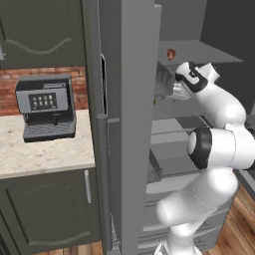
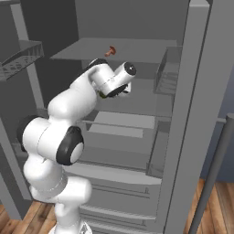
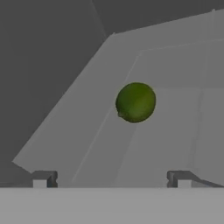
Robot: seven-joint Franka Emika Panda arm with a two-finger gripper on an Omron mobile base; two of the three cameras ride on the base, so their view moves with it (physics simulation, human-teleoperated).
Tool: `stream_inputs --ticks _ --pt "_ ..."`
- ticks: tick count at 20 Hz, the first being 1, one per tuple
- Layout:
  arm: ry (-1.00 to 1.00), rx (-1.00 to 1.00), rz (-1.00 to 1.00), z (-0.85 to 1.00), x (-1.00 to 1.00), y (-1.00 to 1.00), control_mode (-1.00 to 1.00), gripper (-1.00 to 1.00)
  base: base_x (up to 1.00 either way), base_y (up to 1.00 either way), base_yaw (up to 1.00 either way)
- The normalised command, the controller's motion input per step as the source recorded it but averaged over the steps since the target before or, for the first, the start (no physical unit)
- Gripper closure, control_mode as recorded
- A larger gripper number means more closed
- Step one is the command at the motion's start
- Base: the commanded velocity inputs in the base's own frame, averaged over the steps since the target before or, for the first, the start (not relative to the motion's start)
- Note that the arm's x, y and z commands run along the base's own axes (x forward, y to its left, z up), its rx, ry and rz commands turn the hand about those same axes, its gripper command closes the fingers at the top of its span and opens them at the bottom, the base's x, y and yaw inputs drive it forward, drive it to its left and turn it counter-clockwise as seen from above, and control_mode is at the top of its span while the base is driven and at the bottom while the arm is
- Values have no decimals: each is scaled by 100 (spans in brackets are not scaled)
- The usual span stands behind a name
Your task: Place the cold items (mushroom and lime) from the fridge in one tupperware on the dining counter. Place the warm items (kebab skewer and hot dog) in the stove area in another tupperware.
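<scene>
A white robot arm reaches into an open grey fridge [image 2: 192,114]. Seen from the hand camera, a green lime [image 3: 135,102] rests on a grey shelf [image 3: 87,144], at about twelve o'clock from the gripper [image 3: 111,179], apart from it. The fingers [image 3: 43,178] stand wide apart, holding nothing. On the shelf above, a small brown mushroom [image 2: 110,51] sits at about twelve o'clock from the hand.

arm [image 1: 219,144]: glossy white rounded segments | joints: dark bands and caps | end effector [image 3: 111,178]: two small dark finger tips
</scene>
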Motion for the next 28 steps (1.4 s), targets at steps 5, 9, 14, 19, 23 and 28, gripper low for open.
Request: stream_inputs --ticks 5,9,14,19,23,28 --pt "0 13 16 -32 60 21 -100 -100 0 0 0" --pt "0 9 14 -22 66 25 -100 -100 0 0 0" --pt "0 3 5 -21 59 15 -100 -100 0 0 0" --pt "0 0 0 -29 62 13 -100 -100 0 0 0" --pt "4 0 4 -56 76 1 -100 -100 0 0 0" --pt "3 0 7 -87 41 0 -100 -100 0 0 0"
